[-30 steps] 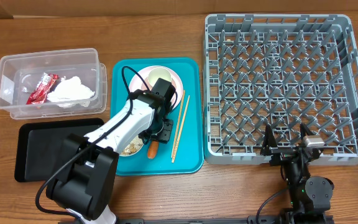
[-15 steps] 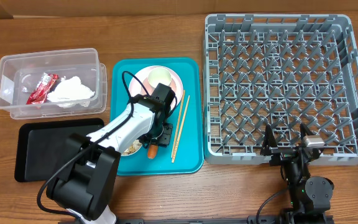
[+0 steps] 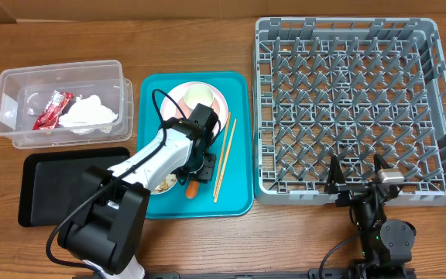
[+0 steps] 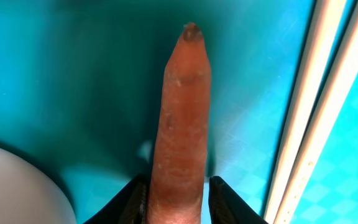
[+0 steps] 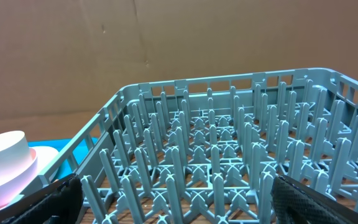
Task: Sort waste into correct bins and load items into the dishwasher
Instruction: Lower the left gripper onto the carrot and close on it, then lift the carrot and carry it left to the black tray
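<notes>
On the large teal plastic serving tray point(image 3: 242, 198), the small orange carrot point(image 4: 179, 118) is lying beside 2 thin wooden chopsticks point(image 4: 316, 112). The left gripper point(image 4: 178, 200) is bracketing it with narrowed jaws; whether they are actually squeezing it, I cannot tell. The right gripper point(image 3: 356, 172) is sitting wide open, holding nothing, by the square grey plastic dish rack point(image 3: 347, 27).
</notes>
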